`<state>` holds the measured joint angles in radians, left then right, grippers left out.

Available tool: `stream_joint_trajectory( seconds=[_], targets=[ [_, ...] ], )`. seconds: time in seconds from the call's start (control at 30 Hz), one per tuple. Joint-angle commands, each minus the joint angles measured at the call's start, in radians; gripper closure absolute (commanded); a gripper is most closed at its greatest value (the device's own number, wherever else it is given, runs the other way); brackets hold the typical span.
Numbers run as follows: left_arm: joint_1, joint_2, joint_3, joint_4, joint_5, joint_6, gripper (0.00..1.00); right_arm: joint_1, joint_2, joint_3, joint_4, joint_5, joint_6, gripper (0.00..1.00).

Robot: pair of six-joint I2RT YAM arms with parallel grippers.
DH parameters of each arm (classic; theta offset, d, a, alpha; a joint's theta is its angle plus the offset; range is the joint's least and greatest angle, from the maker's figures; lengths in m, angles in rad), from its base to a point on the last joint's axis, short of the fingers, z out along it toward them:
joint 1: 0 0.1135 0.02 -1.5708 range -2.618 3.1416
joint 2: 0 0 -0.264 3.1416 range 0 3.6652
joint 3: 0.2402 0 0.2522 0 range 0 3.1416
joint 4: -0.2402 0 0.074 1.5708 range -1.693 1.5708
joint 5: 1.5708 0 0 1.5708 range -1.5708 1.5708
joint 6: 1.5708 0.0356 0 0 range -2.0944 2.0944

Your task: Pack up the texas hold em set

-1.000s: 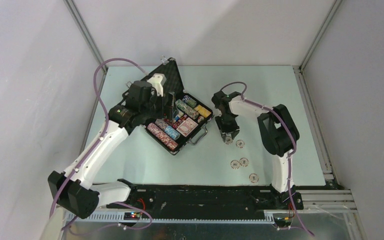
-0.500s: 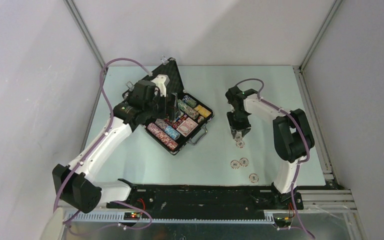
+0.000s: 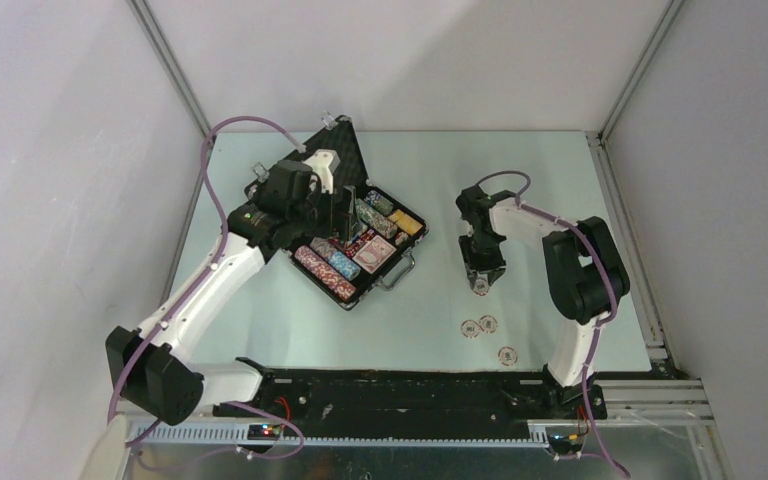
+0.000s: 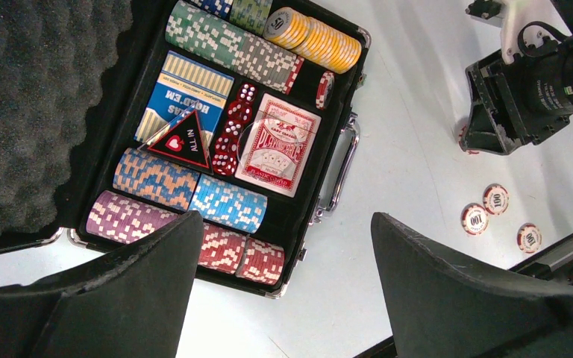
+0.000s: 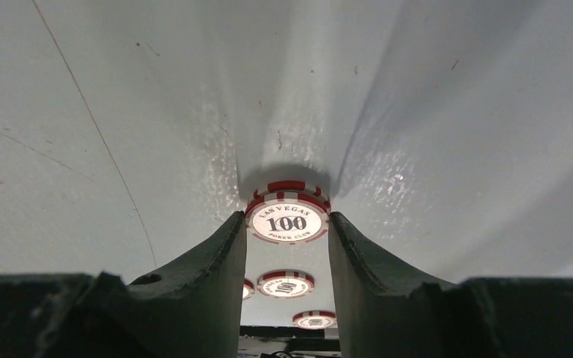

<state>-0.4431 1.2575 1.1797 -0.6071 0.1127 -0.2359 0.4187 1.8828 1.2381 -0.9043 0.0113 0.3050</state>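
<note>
- On the table (image 3: pixel 560 190), top view: the open case (image 3: pixel 344 150) is lying left; the left gripper (image 3: pixel 345 208) is hovering over it.
- Left wrist: its fingers (image 4: pixel 119 298) are standing spread above chip rows (image 4: pixel 227 45), a card deck (image 4: pixel 277 145) and red dice (image 4: pixel 233 127).
- Right wrist: the right gripper (image 5: pixel 287 224) is pinching a 100 chip (image 5: pixel 288 221).

Open black case (image 4: pixel 37 97) holds chip rows (image 4: pixel 231 46), 2 decks (image 4: pixel 278 145), red dice (image 4: pixel 233 127); 4 loose chips (image 4: pixel 495 198) lie beside it.

Plain pale walls (image 3: pixel 400 60) close in on three sides of a light grey-green tabletop (image 3: pixel 560 180), with aluminium posts (image 3: pixel 168 70) rising at the back corners, all under soft, even light.
</note>
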Motion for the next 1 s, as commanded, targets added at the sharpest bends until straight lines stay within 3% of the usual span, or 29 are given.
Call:
stream_joint_trajectory(
  seconds=[0.0, 0.1, 0.57, 0.73, 0.97],
  targets=[
    [-0.005, 0.0, 0.042, 0.025, 0.018, -0.008, 0.1, -0.015, 0.004, 0.0, 0.042, 0.0, -0.002, 0.57],
    [-0.005, 0.003, 0.044, 0.025, 0.019, -0.009, 0.1, -0.014, 0.007, 0.0, 0.048, 0.0, -0.004, 0.52],
    [-0.005, 0.003, 0.043, 0.026, 0.02, -0.011, 0.11, -0.005, -0.003, -0.025, 0.033, -0.028, 0.004, 0.51],
    [-0.005, 0.005, 0.044, 0.028, 0.022, -0.011, 0.11, -0.004, 0.001, -0.024, 0.04, -0.021, 0.008, 0.34],
    [-0.005, 0.004, 0.043, 0.028, 0.022, -0.011, 0.1, -0.003, 0.014, -0.025, 0.043, -0.011, 0.007, 0.31]
  ],
)
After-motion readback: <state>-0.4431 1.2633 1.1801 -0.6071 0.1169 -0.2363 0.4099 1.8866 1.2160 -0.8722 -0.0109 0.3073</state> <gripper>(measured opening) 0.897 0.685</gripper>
